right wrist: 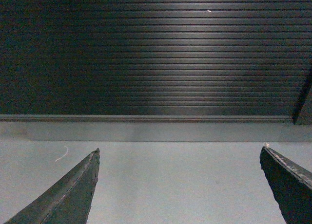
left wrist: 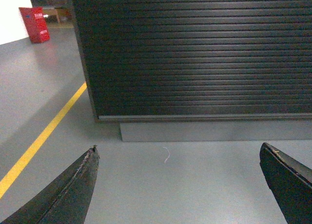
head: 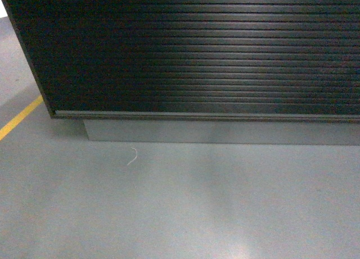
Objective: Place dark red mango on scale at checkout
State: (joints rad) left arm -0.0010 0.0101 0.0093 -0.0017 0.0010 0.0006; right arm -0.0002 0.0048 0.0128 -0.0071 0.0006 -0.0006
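The checkout bench (head: 197,50) shows only its dark ribbed front panel and grey plinth (head: 225,132), rising from the grey floor (head: 180,208); neither the dark red mango nor the scale appears in any view. The left gripper (left wrist: 178,185) and the right gripper (right wrist: 178,185) both hang low facing that panel, fingers (left wrist: 73,195) spread wide apart and holding nothing. A yellow line (head: 19,118) crosses the floor past the bench's left corner, and a small white thread (head: 133,156) lies just before the plinth.

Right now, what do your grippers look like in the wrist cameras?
Only the tips show. The left gripper and right gripper each have two dark, near-black jaws, wedge-shaped and tapering to points, with paler worn edges. No cables, markings or arm links are visible.
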